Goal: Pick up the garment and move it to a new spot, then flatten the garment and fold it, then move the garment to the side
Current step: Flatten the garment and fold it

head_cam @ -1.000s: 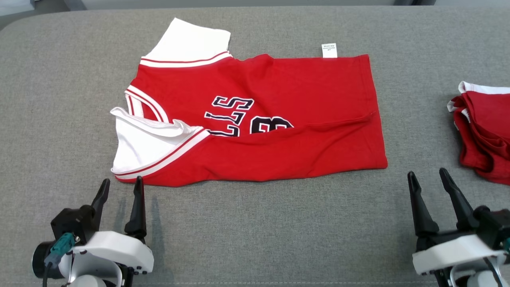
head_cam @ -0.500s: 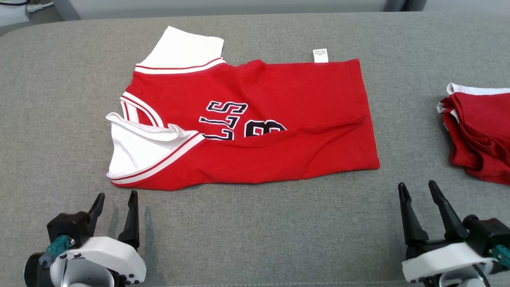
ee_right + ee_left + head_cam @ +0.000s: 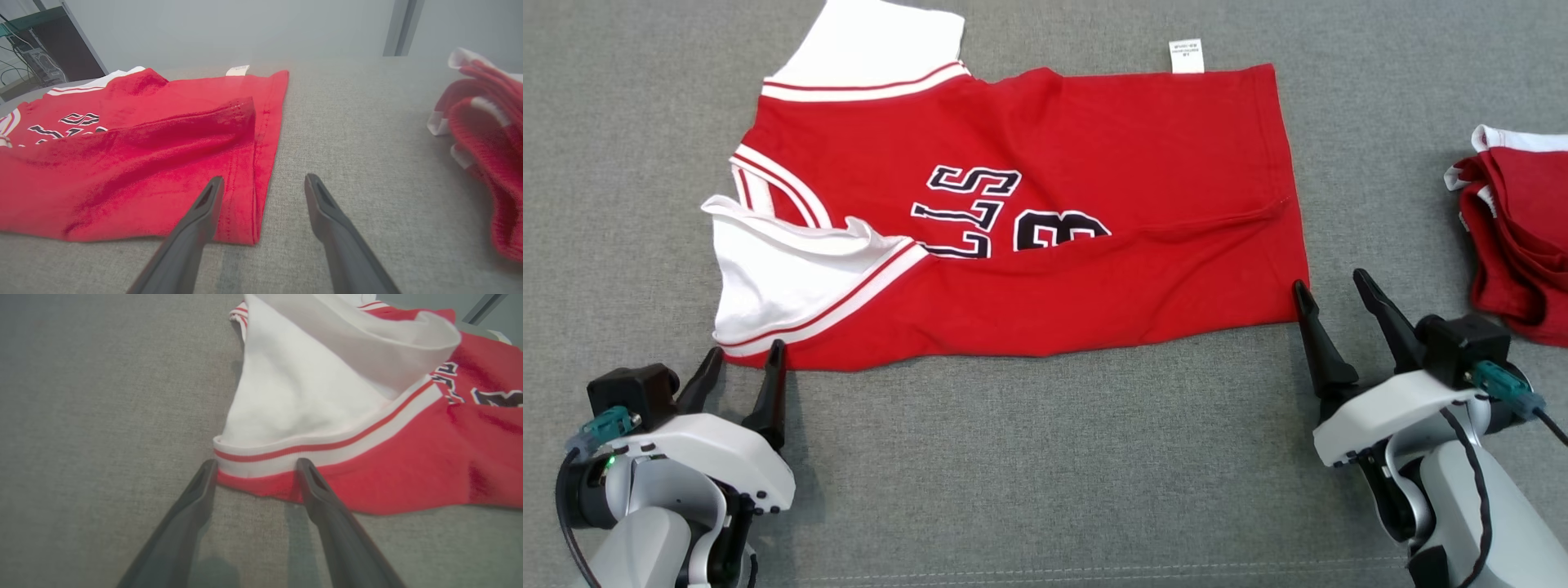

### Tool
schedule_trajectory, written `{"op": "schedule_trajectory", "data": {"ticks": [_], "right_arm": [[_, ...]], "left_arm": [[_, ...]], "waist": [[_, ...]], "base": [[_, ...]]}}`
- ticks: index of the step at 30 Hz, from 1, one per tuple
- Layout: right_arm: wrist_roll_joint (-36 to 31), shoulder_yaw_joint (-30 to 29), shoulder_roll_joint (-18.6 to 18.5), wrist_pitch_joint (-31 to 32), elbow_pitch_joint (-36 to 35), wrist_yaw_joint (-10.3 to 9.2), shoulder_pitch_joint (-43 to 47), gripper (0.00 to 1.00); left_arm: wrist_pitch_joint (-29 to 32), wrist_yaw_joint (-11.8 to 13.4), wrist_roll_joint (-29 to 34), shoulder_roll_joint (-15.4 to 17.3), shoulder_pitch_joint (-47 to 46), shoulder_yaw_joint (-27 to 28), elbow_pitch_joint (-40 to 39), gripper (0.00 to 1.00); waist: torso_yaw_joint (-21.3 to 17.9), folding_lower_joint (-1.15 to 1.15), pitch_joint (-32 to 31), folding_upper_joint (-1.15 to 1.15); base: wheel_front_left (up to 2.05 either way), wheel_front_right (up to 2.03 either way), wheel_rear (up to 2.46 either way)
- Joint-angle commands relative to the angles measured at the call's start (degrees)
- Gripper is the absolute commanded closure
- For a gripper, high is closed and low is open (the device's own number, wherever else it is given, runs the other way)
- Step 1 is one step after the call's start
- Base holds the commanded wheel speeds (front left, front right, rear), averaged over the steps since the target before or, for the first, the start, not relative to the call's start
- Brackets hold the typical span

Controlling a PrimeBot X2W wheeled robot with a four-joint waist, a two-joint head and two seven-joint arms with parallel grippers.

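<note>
Grey cloth is stretched over the tabletop point(image 3: 1045, 457), on which a red jersey-style garment point(image 3: 1094, 269) is laid out, its near side folded over the lettering, with white sleeves at the robot's left and a white label point(image 3: 1186, 55) at the far edge. The left hand point(image 3: 746, 349) is held spread at the near sleeve's striped hem, nothing gripped. The right hand point(image 3: 1330, 279) is likewise spread at the near hem corner, one finger over the fabric. Crumpled red clothing point(image 3: 1515, 237) is seen apart at right.

Open right end effector point(image 3: 264, 178) straddles a hem corner of the red jersey point(image 3: 135, 163) on a grey counter point(image 3: 359, 134); red-and-white garment pile point(image 3: 486, 139) at right.
</note>
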Motion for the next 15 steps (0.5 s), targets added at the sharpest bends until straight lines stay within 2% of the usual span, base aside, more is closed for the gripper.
{"op": "schedule_trajectory", "data": {"ticks": [1,15], "right_arm": [[0.35,1.57,-0.52,0.20,0.04,0.00,-1.31,0.00],[4.15,8.60,0.14,1.57,9.57,0.00,-7.72,0.00]], "left_arm": [[-0.46,-0.41,0.07,1.75,-2.75,2.18,-0.22,0.00],[0.59,-5.96,-3.20,0.52,-7.28,1.11,7.02,0.00]], "waist": [[-0.16,0.00,0.71,0.00],[-0.34,0.00,2.74,0.00]], "base": [[0.00,0.00,0.00],[0.00,0.00,0.00]]}}
